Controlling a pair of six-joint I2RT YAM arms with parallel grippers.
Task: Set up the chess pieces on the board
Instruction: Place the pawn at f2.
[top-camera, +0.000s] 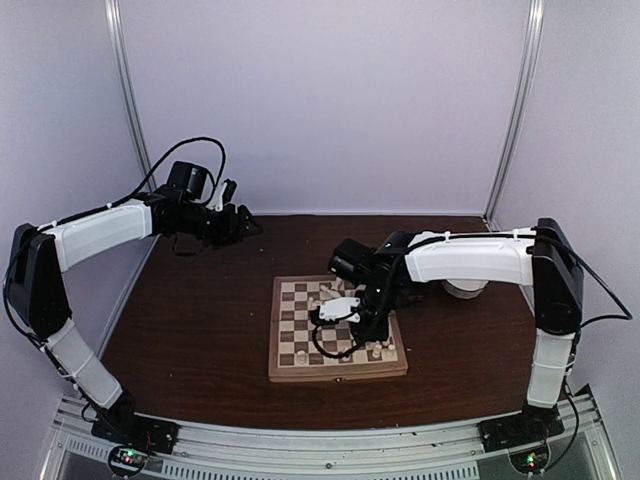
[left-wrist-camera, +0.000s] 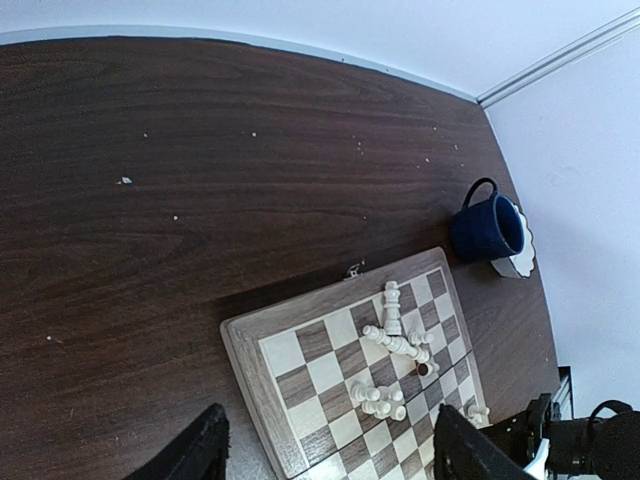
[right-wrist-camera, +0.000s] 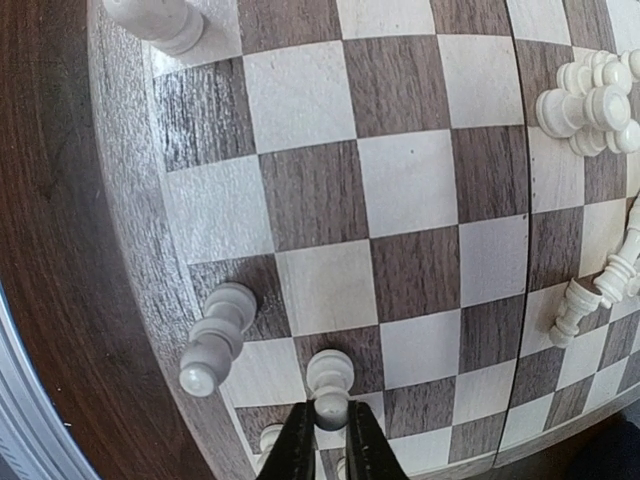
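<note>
The board (top-camera: 338, 374) lies mid-table, right of centre. My right gripper (right-wrist-camera: 331, 445) is low over its near right part (top-camera: 374, 342) and is shut on the head of a cream pawn (right-wrist-camera: 330, 378), which stands on a dark square. Another cream piece (right-wrist-camera: 214, 338) stands one square to the left by the rim (right-wrist-camera: 120, 200). Several loose pieces lie toppled in the board's middle (left-wrist-camera: 398, 336) (right-wrist-camera: 590, 100). My left gripper (top-camera: 240, 222) hangs high at the back left, open and empty, its fingers (left-wrist-camera: 195, 455) framing the board (left-wrist-camera: 245, 350) from above.
A dark blue mug (left-wrist-camera: 487, 230) sits beside a white scalloped bowl (left-wrist-camera: 520, 256) just past the board's far right corner, behind my right arm (top-camera: 465, 288). One more piece (right-wrist-camera: 155, 20) stands at the board's edge. Grey walls close the back and sides.
</note>
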